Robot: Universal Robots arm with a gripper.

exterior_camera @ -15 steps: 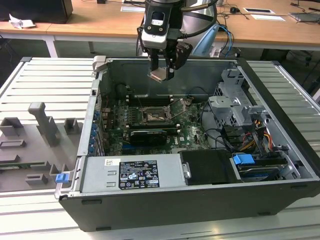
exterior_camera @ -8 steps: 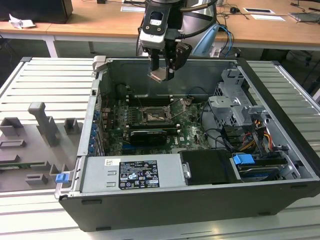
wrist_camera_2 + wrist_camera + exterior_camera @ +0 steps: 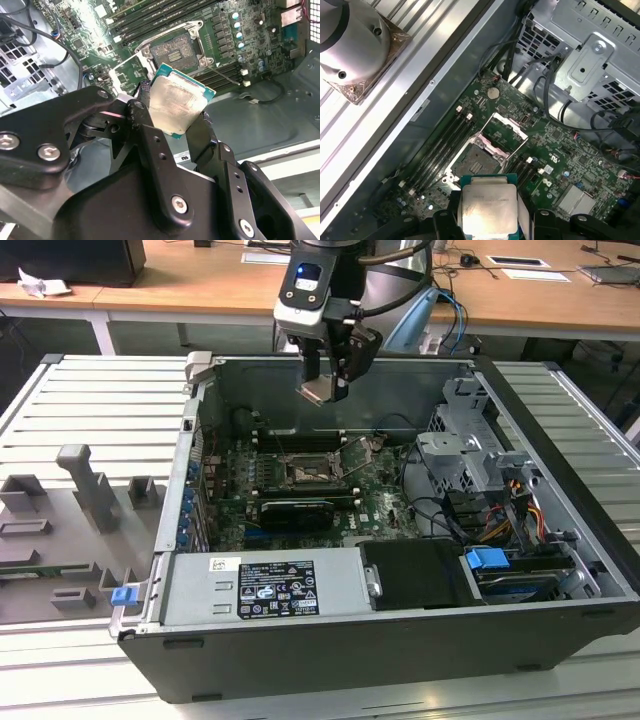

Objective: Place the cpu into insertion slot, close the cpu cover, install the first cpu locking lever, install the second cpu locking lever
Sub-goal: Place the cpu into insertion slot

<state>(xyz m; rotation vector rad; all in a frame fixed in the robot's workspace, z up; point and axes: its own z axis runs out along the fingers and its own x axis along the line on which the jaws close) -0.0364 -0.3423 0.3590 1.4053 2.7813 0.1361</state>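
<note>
My gripper (image 3: pixel 327 390) hangs above the open computer case, shut on the cpu (image 3: pixel 318 390), a flat square chip with a pale silver face and a green edge. In both wrist views the cpu (image 3: pixel 179 105) (image 3: pixel 487 210) sits clamped between the black fingers (image 3: pixel 150 135). Below it on the green board lies the insertion slot (image 3: pixel 307 474) (image 3: pixel 176 50) (image 3: pixel 476 161), uncovered, with a dark centre. The cpu cover (image 3: pixel 129 75) (image 3: pixel 504 131) stands flipped up beside the slot. The cpu is well above the slot, not touching it.
The case wall (image 3: pixel 330 380) rises behind the gripper. Long memory slots (image 3: pixel 437 150) run beside the socket. A metal drive cage (image 3: pixel 465 455) with cables fills the exterior view's right. A grey power supply (image 3: pixel 265 585) sits at the front. A grey fixture tray (image 3: pixel 70 530) lies outside the case.
</note>
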